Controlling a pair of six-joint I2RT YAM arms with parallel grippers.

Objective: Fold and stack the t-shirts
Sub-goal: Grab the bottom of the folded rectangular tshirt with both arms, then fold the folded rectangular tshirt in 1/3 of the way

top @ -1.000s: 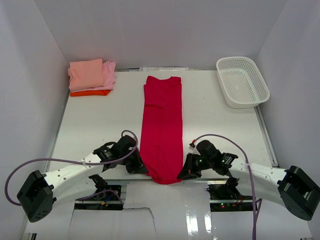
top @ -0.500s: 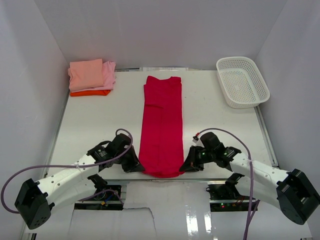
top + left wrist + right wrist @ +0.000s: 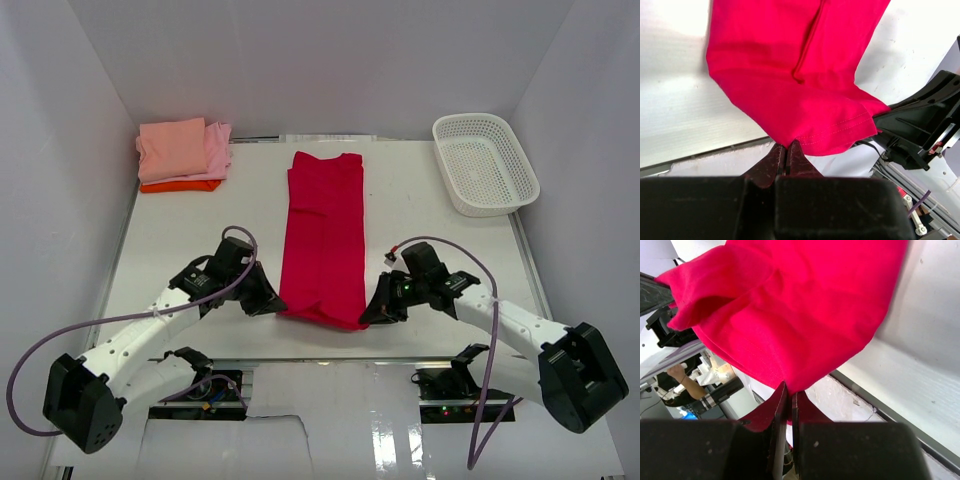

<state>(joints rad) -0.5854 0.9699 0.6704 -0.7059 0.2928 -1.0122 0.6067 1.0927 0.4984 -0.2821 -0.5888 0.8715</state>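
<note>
I have the long crimson-red soft cloth t-shirt lying as a narrow strip down the middle of the white table. Its long axis runs straight away from me, with the collar near the far edge. My left gripper is pressed together on the near-left hem corner, and my right gripper pinches the near-right one. Both arms sit equally close to that near end. I judge the coming fold must carry the hem forward along that axis, toward the collar, with both hands level.
</note>
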